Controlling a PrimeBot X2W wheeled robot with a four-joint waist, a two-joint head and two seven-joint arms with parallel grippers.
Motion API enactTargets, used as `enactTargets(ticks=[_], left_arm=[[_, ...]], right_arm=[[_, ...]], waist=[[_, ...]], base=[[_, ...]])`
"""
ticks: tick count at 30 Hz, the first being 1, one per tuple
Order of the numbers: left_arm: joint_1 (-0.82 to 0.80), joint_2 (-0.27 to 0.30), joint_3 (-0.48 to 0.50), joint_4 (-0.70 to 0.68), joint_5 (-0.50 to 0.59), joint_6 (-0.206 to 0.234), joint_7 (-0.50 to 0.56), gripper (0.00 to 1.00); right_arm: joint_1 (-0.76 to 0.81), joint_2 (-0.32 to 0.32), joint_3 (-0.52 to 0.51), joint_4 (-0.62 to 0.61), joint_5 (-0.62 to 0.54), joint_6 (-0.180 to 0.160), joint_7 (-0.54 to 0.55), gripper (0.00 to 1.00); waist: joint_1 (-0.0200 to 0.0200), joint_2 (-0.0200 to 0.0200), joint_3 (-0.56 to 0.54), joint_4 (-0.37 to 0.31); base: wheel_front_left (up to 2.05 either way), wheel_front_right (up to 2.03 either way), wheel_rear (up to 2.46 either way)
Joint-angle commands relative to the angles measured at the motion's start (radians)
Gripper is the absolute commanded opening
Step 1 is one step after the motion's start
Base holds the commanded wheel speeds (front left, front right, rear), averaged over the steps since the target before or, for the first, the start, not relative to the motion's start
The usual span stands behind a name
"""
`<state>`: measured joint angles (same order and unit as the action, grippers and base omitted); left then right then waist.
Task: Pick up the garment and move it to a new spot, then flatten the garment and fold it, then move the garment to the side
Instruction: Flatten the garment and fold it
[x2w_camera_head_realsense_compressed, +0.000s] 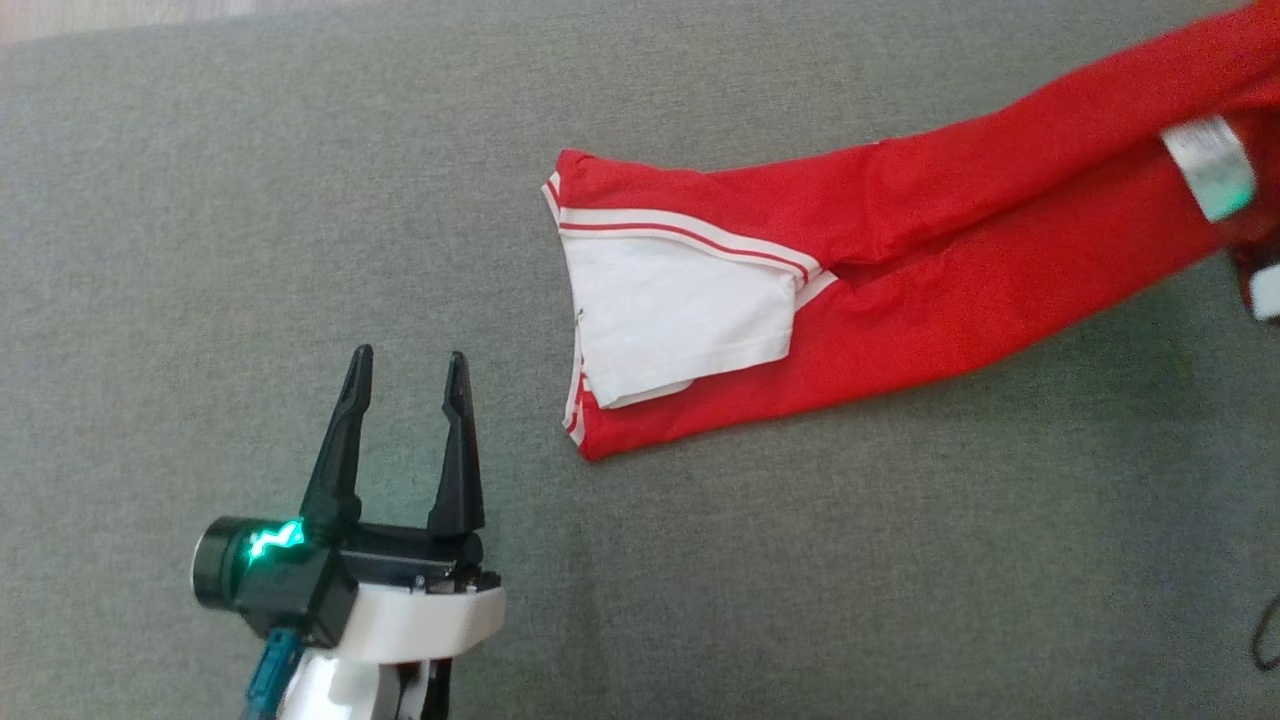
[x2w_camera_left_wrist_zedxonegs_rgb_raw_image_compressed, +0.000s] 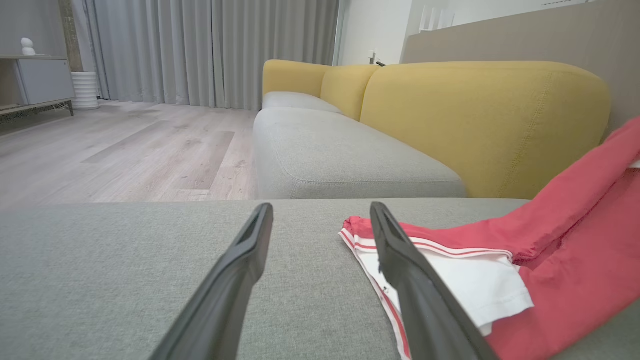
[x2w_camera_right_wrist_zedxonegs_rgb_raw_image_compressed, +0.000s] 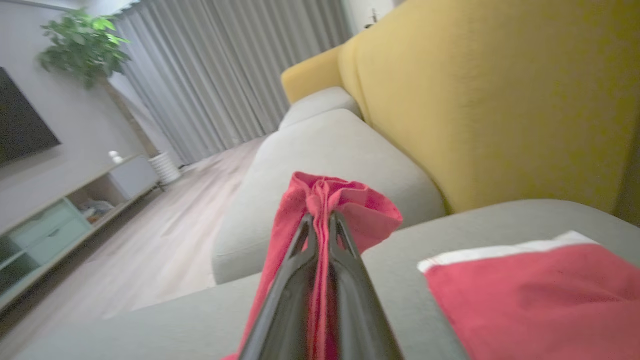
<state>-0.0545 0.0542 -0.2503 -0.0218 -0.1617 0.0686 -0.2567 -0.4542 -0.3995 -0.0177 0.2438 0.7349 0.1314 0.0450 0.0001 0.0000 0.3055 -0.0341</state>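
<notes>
Lying stretched out on the grey sofa cushion (x2w_camera_head_realsense_compressed: 250, 200), the red garment (x2w_camera_head_realsense_compressed: 900, 250) has its white-trimmed end (x2w_camera_head_realsense_compressed: 573, 405) just right of the left fingers (x2w_camera_head_realsense_compressed: 345, 440) (spread, empty), so that arm's nearer. Its long axis runs away from them to where the right fingers (x2w_camera_right_wrist_zedxonegs_rgb_raw_image_compressed: 282, 305) are clamped on red fabric.

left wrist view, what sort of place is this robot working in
Most likely a home living room: a sofa with grey seats and yellow back cushions, floor-length grey curtains, and a low cabinet along the wall.
</notes>
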Motion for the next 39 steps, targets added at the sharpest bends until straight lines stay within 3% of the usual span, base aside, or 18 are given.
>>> enactTargets(ticks=[1,6,10,16,22,23,24,30,34,39], left_arm=[[-0.021,-0.004,0.035,-0.026,-0.003,-0.004,-0.005,1.0],[-0.026,-0.004,0.024,-0.018,-0.016,-0.008,-0.005,1.0],[-0.033,-0.004,0.02,-0.011,-0.021,-0.011,-0.005,1.0],[-0.047,-0.004,-0.003,-0.003,-0.032,-0.014,-0.005,1.0],[-0.058,-0.004,-0.022,0.002,-0.048,-0.008,-0.005,1.0],[-0.059,-0.004,-0.023,0.002,-0.05,-0.006,-0.005,1.0],[-0.06,-0.004,-0.024,0.002,-0.052,-0.004,-0.005,1.0],[-0.053,-0.004,-0.024,0.005,-0.058,0.006,-0.005,1.0],[-0.034,-0.004,-0.011,0.01,-0.053,0.009,-0.005,1.0],[-0.003,-0.004,0.008,0.02,-0.04,0.009,-0.005,1.0]], right_arm=[[0.022,0.005,0.02,-0.096,0.009,-0.001,0.026,0.0],[0.044,0.084,0.109,-0.303,-0.022,-0.001,0.122,0.0],[0.023,0.165,0.235,-0.347,-0.074,-0.001,0.176,0.0],[-0.025,0.274,0.438,-0.226,-0.123,-0.001,0.197,0.0],[-0.065,0.321,0.567,-0.02,-0.143,-0.001,0.174,0.0],[-0.069,0.326,0.583,0.009,-0.144,-0.001,0.167,0.21],[-0.072,0.33,0.591,0.035,-0.145,-0.001,0.152,1.0],[-0.085,0.345,0.584,0.063,-0.113,-0.001,0.013,1.0],[-0.077,0.344,0.504,0.042,-0.114,-0.001,-0.119,1.0],[-0.001,0.282,0.408,0.014,-0.129,-0.001,-0.258,1.0]], waist=[[-0.0001,0.0,-0.001,0.004],[-0.0001,0.0,-0.004,0.024],[-0.0001,0.0,-0.003,0.045],[-0.0001,0.0,0.006,0.094],[-0.0001,0.0,0.022,0.148],[-0.0001,0.0,0.023,0.154],[-0.0001,0.0,0.023,0.16],[-0.0001,0.0,0.005,0.166],[-0.0001,0.0,-0.04,0.142],[-0.0001,0.0,-0.123,0.101]], base=[[0.0,0.0,0.0],[0.0,0.0,0.0],[0.0,0.0,0.0],[0.0,0.0,0.0],[0.0,0.0,0.0],[0.0,0.0,0.0],[0.0,0.0,0.0],[0.0,0.0,0.0],[0.0,0.0,0.0],[0.0,0.0,0.0]])
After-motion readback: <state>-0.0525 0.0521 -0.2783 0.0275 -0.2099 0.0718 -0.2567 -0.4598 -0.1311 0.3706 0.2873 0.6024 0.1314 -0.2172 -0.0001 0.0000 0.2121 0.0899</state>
